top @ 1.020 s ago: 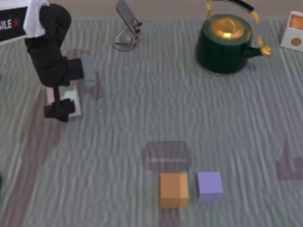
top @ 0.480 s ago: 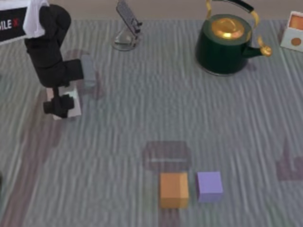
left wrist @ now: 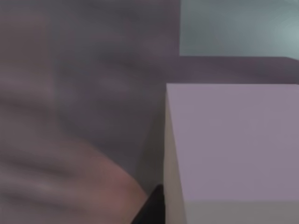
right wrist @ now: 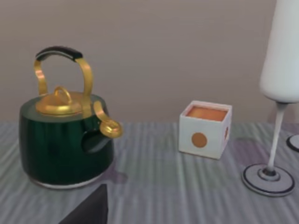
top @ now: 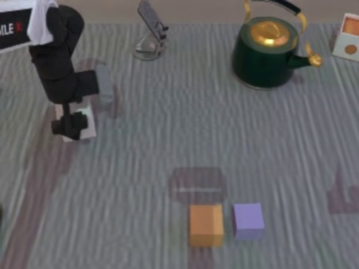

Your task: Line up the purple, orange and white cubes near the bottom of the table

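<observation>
From above, the left gripper sits over the white cube at the tabletop's left side, its fingers straddling the cube, though whether they clamp it I cannot tell. The orange cube and purple cube lie side by side near the bottom edge. The left wrist view shows the white cube close up; the right wrist view shows a green kettle, with the right gripper's fingers unreadable.

My left arm — black, jointed, with a white sleeve near its upper link — reaches in from the ten o'clock corner of the top view. Its black two-finger tool points down, low over the table's left side at about nine o'clock. My right arm is out of the top view.
</observation>
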Controlling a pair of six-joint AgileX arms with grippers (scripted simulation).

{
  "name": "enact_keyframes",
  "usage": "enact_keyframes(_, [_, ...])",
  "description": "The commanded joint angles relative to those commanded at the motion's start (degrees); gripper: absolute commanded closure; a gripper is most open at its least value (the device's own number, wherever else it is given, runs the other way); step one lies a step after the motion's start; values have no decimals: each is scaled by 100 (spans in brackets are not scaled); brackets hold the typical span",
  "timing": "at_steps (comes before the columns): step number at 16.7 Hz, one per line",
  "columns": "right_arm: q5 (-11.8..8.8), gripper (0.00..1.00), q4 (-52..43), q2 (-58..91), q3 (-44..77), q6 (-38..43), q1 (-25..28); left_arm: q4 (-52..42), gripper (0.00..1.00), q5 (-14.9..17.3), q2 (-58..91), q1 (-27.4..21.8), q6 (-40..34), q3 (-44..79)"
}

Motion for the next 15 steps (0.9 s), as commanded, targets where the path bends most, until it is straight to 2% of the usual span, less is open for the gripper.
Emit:
enact_keyframes(7, [0,0,0,0,0,0,0,-155,100,27,-102,-15,-14,82])
enact_keyframes(12, [0,0,0,0,0,0,0,-1183,100,23,-336,63,-21,785])
enact_keyframes(15, [0,0,0,0,0,0,0,-1413,100,23,-438,88,-34,987])
